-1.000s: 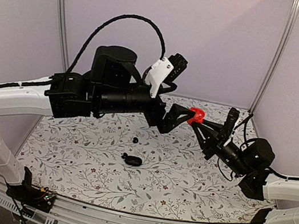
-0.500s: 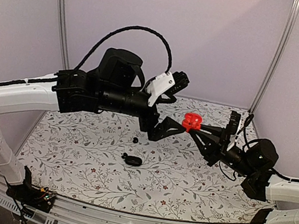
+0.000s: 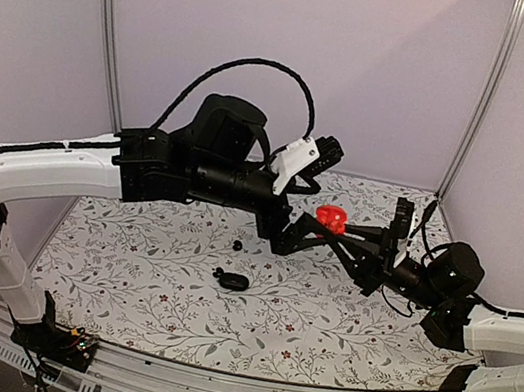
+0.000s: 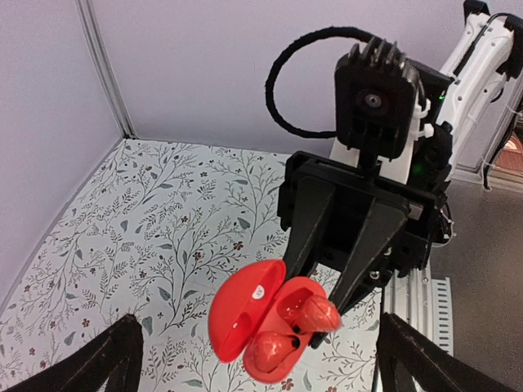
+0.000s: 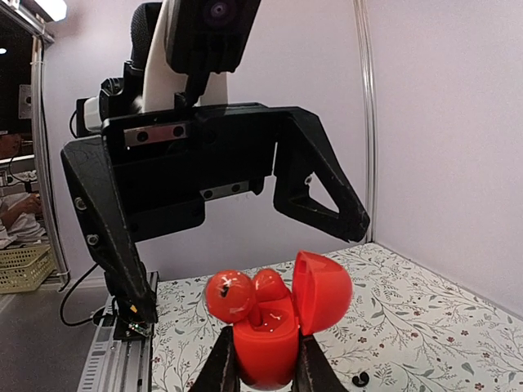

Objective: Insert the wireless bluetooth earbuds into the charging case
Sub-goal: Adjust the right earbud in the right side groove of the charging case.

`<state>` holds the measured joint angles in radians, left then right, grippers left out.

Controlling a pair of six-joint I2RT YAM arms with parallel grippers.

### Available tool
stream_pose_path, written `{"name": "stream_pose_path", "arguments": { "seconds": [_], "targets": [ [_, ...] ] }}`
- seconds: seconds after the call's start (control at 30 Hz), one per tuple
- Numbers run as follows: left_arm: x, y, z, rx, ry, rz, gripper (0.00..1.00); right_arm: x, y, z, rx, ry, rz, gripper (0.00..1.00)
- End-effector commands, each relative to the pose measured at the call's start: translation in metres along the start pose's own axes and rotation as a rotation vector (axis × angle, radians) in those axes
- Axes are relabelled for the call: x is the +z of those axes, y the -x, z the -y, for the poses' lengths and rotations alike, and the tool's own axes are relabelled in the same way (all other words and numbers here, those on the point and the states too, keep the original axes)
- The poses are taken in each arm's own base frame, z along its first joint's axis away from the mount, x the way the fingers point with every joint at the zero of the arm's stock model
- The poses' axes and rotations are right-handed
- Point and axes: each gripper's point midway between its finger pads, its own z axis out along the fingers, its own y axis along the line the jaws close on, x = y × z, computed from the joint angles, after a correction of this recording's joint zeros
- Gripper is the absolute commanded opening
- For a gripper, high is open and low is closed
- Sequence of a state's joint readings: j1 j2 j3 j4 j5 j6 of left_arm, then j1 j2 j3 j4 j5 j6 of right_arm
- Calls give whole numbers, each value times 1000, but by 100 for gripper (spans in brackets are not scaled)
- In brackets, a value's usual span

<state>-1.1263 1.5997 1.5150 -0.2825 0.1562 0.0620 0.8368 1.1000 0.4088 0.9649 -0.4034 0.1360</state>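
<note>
My right gripper point(image 5: 265, 367) is shut on the base of an open red hinged case point(image 5: 270, 339) and holds it in the air. Two red earbuds sit in it; one point(image 5: 230, 296) sticks well out of its socket, the other point(image 5: 270, 283) sits lower. My left gripper point(image 4: 257, 359) is open, with its fingers spread wide on either side of the red case point(image 4: 253, 318) and apart from it. Seen from above, the red case point(image 3: 331, 218) hangs between both grippers. A black oval case point(image 3: 235, 281) lies shut on the table, with a tiny black bud point(image 3: 237, 245) behind it.
A second small black bud point(image 3: 217, 271) lies just left of the black case. A black bud also shows on the flowered table point(image 5: 359, 377) below the red case. Lilac walls close the back and sides; metal rails run along the near edge.
The left arm has swung right and forward. The red case has sunk slightly and shifted left in the right gripper. The black case and buds have not moved.
</note>
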Motion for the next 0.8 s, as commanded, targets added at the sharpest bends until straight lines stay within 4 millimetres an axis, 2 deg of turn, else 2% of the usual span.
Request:
{"name": "stream_pose_path", "arguments": {
  "seconds": [0.0,0.1,0.43,0.77],
  "targets": [
    [5,9,-6,-17,18,18,100,5,11,-3,-4,25,21,0],
    [7,8,-11,-19,43,6,100,5,11,-3,-6,30,20,0],
    [8,10,-6,-28,4,12,100,7,10,-8,-10,60,13,0],
    [11,5,-12,-52,2,4,100,6,11,-13,-16,85,16,0]
  ]
}}
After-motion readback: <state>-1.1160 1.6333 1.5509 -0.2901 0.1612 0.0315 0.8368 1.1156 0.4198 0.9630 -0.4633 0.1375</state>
